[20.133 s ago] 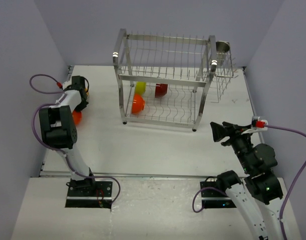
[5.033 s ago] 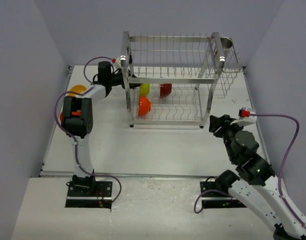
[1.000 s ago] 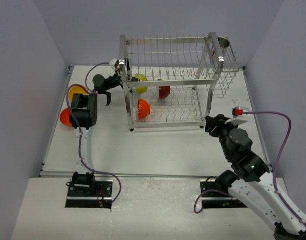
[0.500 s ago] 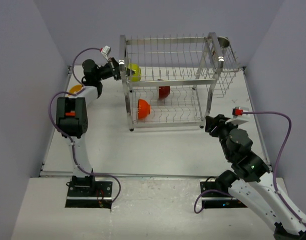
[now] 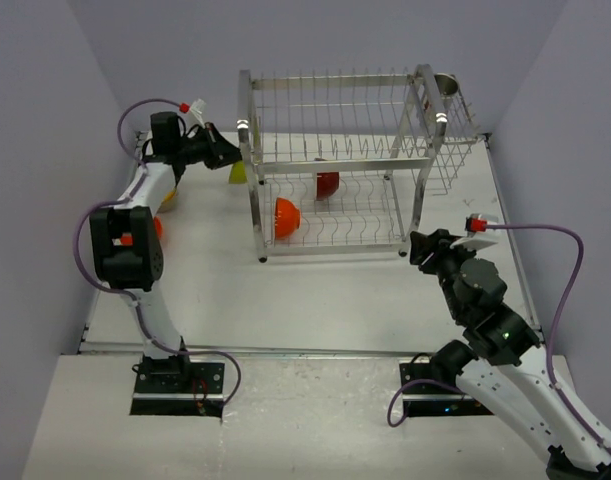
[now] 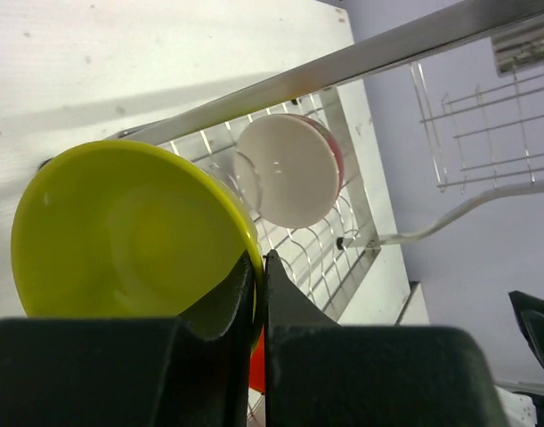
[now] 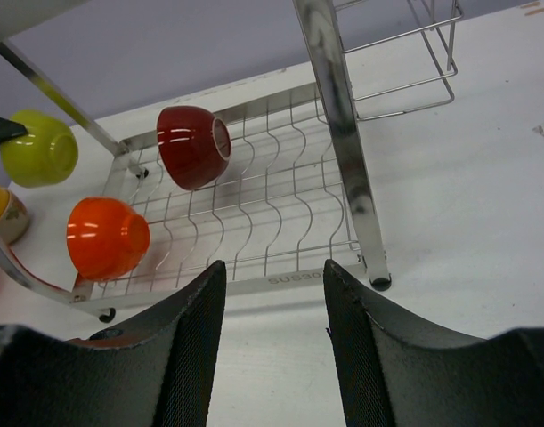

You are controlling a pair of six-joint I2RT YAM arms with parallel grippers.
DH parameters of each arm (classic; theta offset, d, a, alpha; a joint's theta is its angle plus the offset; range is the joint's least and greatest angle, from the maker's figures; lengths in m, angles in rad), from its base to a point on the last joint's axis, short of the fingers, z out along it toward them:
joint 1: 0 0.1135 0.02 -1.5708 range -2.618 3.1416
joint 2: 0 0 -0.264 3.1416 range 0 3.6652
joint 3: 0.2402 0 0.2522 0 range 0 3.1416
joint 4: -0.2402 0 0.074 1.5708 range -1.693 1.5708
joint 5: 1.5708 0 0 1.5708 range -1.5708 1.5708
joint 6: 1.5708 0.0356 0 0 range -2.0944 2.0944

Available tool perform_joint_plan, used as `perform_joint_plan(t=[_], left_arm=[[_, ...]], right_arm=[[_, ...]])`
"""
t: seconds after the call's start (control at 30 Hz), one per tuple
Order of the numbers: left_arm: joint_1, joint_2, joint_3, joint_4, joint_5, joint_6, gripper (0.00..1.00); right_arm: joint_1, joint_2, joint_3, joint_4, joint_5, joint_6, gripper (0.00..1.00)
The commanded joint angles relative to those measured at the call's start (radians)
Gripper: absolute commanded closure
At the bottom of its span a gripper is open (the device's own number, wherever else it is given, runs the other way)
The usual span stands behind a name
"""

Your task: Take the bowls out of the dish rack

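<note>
White table (image 5: pixel 315 295) between grey walls bears the dish rack (image 5: pixel 340 164), with the orange bowl (image 5: pixel 285 217) and dark red bowl (image 5: pixel 327 184) on its lower tier — the left gripper (image 6: pixel 258 267) pinches the lime-green bowl (image 6: pixel 120 231) by its rim just outside the rack's left end — while the right gripper (image 7: pixel 272 276) hangs with jaws spread near the front right leg.

Left arm (image 5: pixel 148 187) extended far, jaws pinched closed, right arm (image 5: pixel 482 297) folded, jaws apart
</note>
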Motion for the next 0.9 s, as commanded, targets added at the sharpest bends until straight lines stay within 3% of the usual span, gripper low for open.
perform_joint_plan(t=[0.0, 0.17, 0.3, 0.43, 0.47, 0.67, 0.87], left_arm=[[0.010, -0.069, -0.025, -0.044, -0.051, 0.076, 1.00], [0.009, -0.146, -0.082, -0.038, -0.074, 0.079, 1.00], [-0.006, -0.206, -0.083, -0.123, -0.134, 0.129, 1.00], [-0.072, -0.290, -0.030, -0.327, -0.376, 0.267, 1.00], [-0.092, -0.304, -0.024, -0.394, -0.499, 0.312, 1.00], [-0.096, -0.390, -0.062, -0.545, -0.856, 0.395, 1.00], [-0.047, -0.469, -0.151, -0.620, -1.050, 0.421, 1.00]], right_arm=[[0.006, -0.004, 0.001, 0.036, -0.021, -0.014, 0.51], [0.006, -0.017, -0.006, 0.044, -0.029, -0.014, 0.51], [0.006, -0.012, 0.006, 0.038, -0.038, -0.012, 0.51], [0.006, -0.007, 0.017, 0.033, -0.058, -0.015, 0.51], [0.006, -0.006, 0.020, 0.030, -0.063, -0.014, 0.51], [0.006, -0.012, 0.037, 0.022, -0.090, -0.011, 0.51], [0.007, -0.035, 0.030, 0.015, -0.110, -0.001, 0.52]])
